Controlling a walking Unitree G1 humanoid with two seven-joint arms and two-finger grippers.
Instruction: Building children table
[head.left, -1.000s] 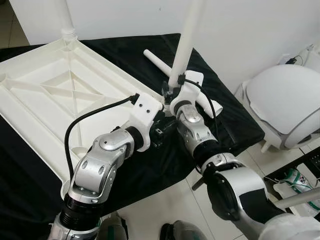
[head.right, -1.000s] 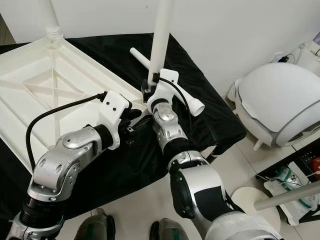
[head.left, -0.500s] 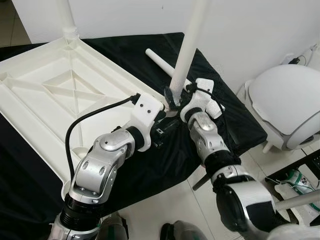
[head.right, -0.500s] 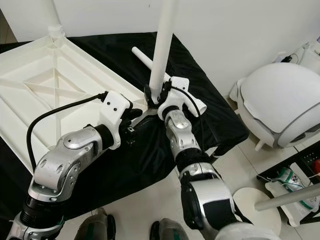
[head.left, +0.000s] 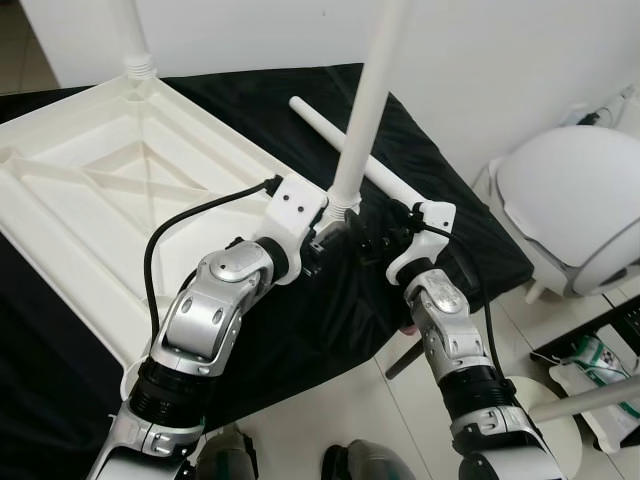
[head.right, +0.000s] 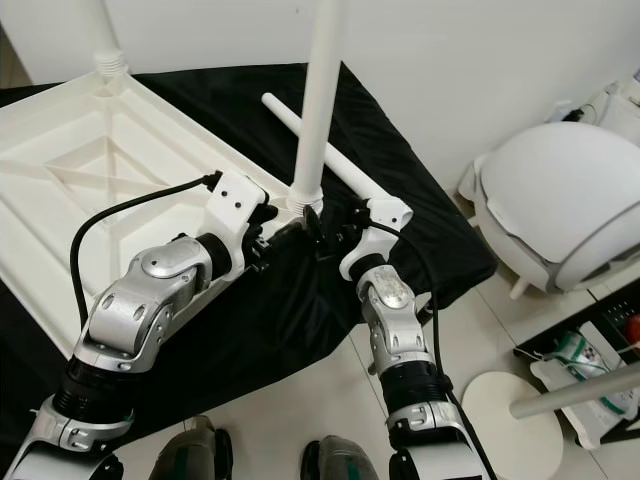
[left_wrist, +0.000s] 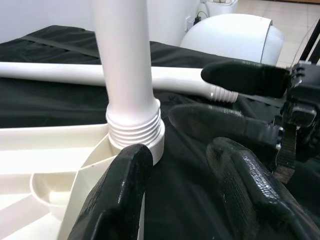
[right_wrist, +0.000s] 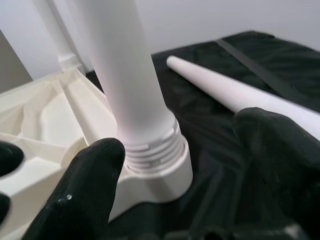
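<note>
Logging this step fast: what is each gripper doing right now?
Left gripper: open, beside the upright leg, holding nothing.
Right gripper: open, facing that leg's base, holding nothing.

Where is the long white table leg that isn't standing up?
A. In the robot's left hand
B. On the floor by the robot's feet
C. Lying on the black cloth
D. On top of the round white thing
C. The spare leg lies flat on the black cloth, just behind the upright leg that stands in the tabletop's corner socket.
</note>
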